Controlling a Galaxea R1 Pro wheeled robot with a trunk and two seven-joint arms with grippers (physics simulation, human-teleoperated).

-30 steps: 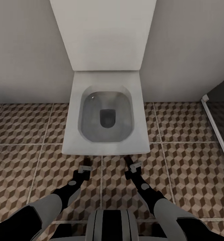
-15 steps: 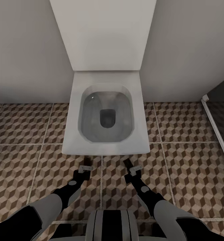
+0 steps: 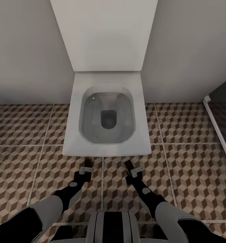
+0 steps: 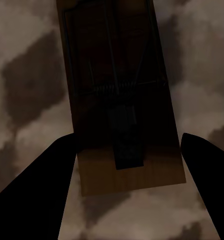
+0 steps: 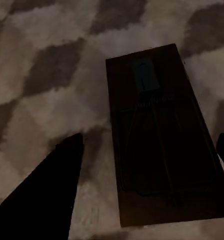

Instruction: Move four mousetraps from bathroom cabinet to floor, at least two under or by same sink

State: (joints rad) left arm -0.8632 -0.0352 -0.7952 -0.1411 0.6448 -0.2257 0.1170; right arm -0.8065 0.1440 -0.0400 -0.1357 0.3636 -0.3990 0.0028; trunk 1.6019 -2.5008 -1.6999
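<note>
Left wrist view first: the left gripper has its two dark fingers spread wide, one on each side of a mousetrap, and both fingertips are right against the board's side edges. The trap lies flat on the bathroom floor, wire spring and bar facing up, its near end sitting between the fingertips.

Over to the right wrist view: the right gripper is spread too, one finger well clear of the second mousetrap, the other just a sliver at the frame edge beside the board. This trap also lies flat on the cube-pattern tiles, nothing pinching it.

Pull back to the head view and the toilet is the landmark. Both arms reach down just in front of its front rim, the left gripper and the right gripper low over the floor, side by side and near each other. The traps themselves show here as small dark boards sticking out past the grippers' tips.

The toilet bowl is open, lid raised against the wall, with grey water and a dark drain inside. To the toilet's right a pale shower frame borders a darker floor.
</note>
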